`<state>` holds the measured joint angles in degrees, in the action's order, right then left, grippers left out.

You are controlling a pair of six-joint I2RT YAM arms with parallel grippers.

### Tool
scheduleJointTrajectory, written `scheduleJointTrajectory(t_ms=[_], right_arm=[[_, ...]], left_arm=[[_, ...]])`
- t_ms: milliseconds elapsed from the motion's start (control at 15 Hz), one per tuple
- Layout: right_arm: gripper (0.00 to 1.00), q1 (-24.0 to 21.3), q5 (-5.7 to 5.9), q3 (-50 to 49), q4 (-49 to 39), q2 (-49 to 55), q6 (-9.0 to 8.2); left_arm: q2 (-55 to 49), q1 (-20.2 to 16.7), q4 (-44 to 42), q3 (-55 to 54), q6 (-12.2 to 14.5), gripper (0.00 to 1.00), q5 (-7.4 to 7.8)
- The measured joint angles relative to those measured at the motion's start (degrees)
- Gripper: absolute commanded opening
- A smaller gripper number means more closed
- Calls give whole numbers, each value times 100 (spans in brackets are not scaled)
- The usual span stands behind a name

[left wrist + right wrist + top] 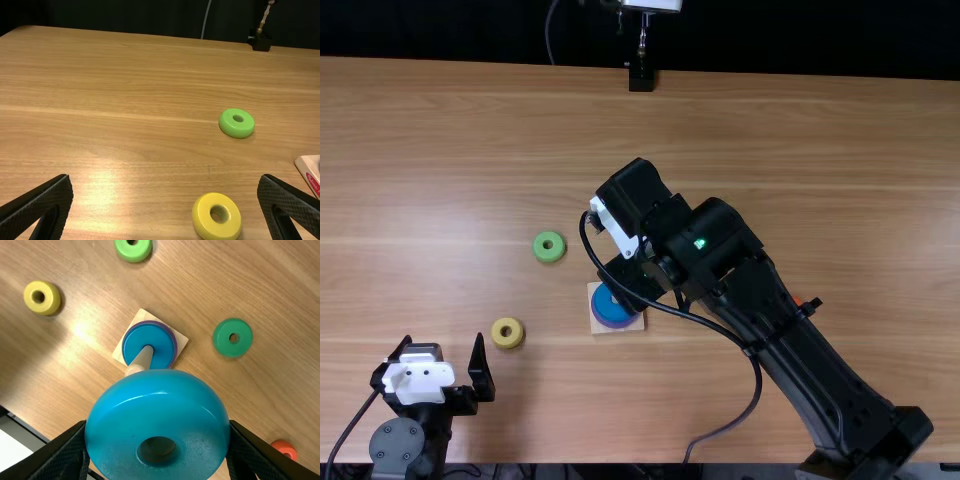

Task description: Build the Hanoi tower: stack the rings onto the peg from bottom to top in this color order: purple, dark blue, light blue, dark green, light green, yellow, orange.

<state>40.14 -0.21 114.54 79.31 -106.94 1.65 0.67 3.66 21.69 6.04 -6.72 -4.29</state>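
R arm [775,300] overhangs base [598,326] (room twd yellow ring [516,336]).

Light blue ring [157,407] raised near peg [141,361], dark blue ring [163,347] atop purple ring [175,344], four loose rings [243,344]

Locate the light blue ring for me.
In the right wrist view, the light blue ring is clamped in the right pincer, with the wooden peg, dark blue ring and purple ring just beyond it.

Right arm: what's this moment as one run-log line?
right gripper holds light blue ring | purple ring, dark blue ring on peg | dark green, light green, yellow, orange rings loose | left gripper open
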Motion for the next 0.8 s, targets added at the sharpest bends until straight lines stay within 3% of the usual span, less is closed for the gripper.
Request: scheduleJointTrajectory(t_ms=[800], right_arm=[[0, 188, 4, 260, -28, -415, -2]], left_arm=[[0, -2, 2, 0, 0, 100, -2]])
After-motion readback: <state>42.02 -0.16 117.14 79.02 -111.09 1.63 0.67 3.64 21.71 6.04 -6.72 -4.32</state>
